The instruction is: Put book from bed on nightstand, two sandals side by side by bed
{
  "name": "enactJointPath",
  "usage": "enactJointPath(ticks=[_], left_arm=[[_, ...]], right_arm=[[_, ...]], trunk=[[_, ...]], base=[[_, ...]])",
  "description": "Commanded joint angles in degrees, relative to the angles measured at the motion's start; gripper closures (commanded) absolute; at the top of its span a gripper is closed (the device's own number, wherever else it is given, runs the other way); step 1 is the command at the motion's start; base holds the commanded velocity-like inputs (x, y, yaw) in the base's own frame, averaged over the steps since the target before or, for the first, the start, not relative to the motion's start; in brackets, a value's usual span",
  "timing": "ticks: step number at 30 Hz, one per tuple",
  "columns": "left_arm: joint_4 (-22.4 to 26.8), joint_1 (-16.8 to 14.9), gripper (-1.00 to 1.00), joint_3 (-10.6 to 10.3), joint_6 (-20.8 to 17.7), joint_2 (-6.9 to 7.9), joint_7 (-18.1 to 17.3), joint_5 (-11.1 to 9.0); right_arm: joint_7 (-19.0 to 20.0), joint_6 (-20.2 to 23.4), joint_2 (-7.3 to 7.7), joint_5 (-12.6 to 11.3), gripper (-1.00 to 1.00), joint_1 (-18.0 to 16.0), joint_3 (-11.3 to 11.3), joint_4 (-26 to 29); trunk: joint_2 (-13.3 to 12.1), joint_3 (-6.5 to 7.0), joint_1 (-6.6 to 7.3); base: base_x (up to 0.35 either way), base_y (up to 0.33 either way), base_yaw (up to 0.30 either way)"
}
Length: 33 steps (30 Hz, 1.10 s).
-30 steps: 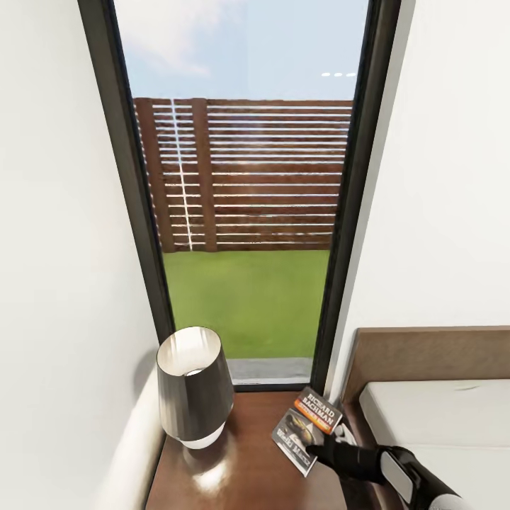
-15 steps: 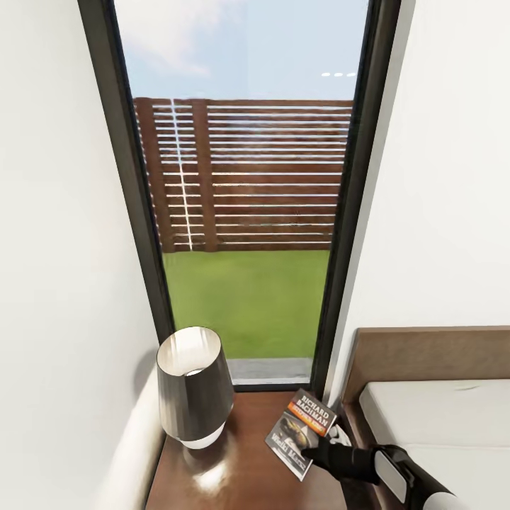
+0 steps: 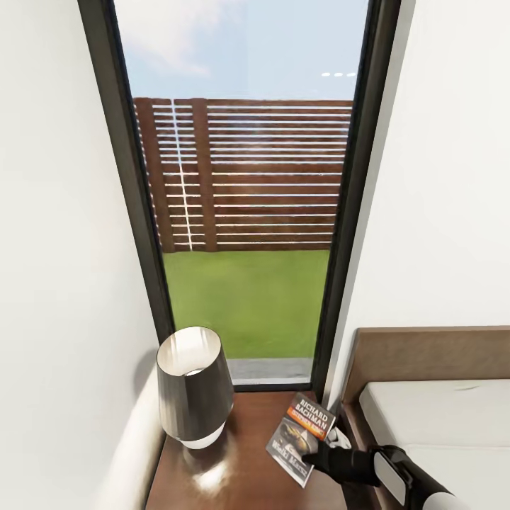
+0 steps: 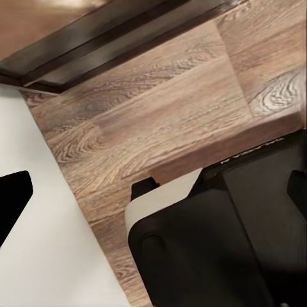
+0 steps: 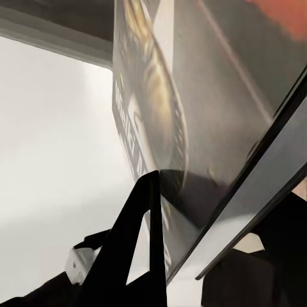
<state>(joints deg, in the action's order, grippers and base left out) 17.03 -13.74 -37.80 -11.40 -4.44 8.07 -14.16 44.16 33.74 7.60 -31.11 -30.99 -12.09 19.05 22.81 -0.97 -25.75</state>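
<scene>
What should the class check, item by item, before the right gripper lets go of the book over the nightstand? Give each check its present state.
1. Right gripper grips the book: ok, the fingers clamp its lower edge in the right wrist view.
2. Book is over the nightstand, not the bed: ok.
3. Book lies flat on the top: not ok, it looks tilted, cover facing up.
4. Book touches the wood: cannot tell, its underside is hidden.
5. Clear of the lamp: ok, bare wood shows between them.
6. Book is clear of the nightstand's bed-side edge: cannot tell, the arm hides that edge.
</scene>
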Motion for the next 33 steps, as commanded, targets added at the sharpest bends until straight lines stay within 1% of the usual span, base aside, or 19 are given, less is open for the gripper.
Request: enactJointPath(ticks=[1,5,7,10,16,19,23,25,28,33], left_arm=[[0.38,-0.34,-1.00,-0.42,-0.32,0.08,-0.62,-0.61],[0.84,-1.76,-1.00,-0.18,-0.39,0.16,-5.23,-0.60],[0.92,-2.30,-1.00,-0.09,-0.40,0.22,-6.72,-0.57],[1.01,-3.39,-1.00,0.02,-0.44,0.50,-8.29,-0.54],[0.94,-4.56,-1.00,0.19,-0.13,1.01,-9.51,-0.81],[0.92,-4.72,-1.00,0.23,0.08,1.42,-9.79,-2.13],[0.90,-4.82,-1.00,0.20,0.33,1.85,-9.97,-5.16],[0.90,-4.85,-1.00,0.19,0.39,2.04,-10.04,-6.37],[0.90,-4.87,-1.00,0.20,0.45,2.31,-10.11,-7.53],[0.90,-4.88,-1.00,0.29,0.72,2.52,-10.15,-8.80]], right_arm=[[-0.09,0.34,0.05,-0.24,1.00,-0.05,-0.25,0.06],[-0.11,0.19,0.05,0.36,1.00,-0.08,-0.28,0.04],[-0.12,0.13,0.05,0.51,1.00,-0.06,-0.29,0.03],[-0.12,0.06,0.05,0.67,1.00,-0.05,-0.29,0.03],[-0.08,0.02,0.05,0.76,1.00,-0.04,-0.30,0.02],[-0.07,-0.05,0.05,0.77,1.00,-0.03,-0.30,0.02],[-0.05,-0.12,0.05,0.78,1.00,-0.03,-0.30,0.02],[-0.05,-0.14,0.05,0.78,1.00,-0.03,-0.30,0.02],[-0.06,-0.15,0.05,0.78,1.00,-0.03,-0.30,0.02],[-0.05,-0.16,0.05,0.80,1.00,-0.03,-0.30,0.02]], trunk=[[0.11,-0.10,-0.03],[0.11,-0.10,-0.03],[0.11,-0.10,-0.03],[0.11,-0.10,-0.03],[0.11,-0.10,-0.03],[0.11,-0.10,-0.03],[0.11,-0.10,-0.03],[0.11,-0.10,-0.03],[0.11,-0.10,-0.03],[0.11,-0.10,-0.03]], base=[[0.000,0.000,0.000],[0.000,0.000,0.000],[0.000,0.000,0.000],[0.000,0.000,0.000],[0.000,0.000,0.000],[0.000,0.000,0.000],[0.000,0.000,0.000],[0.000,0.000,0.000],[0.000,0.000,0.000],[0.000,0.000,0.000]])
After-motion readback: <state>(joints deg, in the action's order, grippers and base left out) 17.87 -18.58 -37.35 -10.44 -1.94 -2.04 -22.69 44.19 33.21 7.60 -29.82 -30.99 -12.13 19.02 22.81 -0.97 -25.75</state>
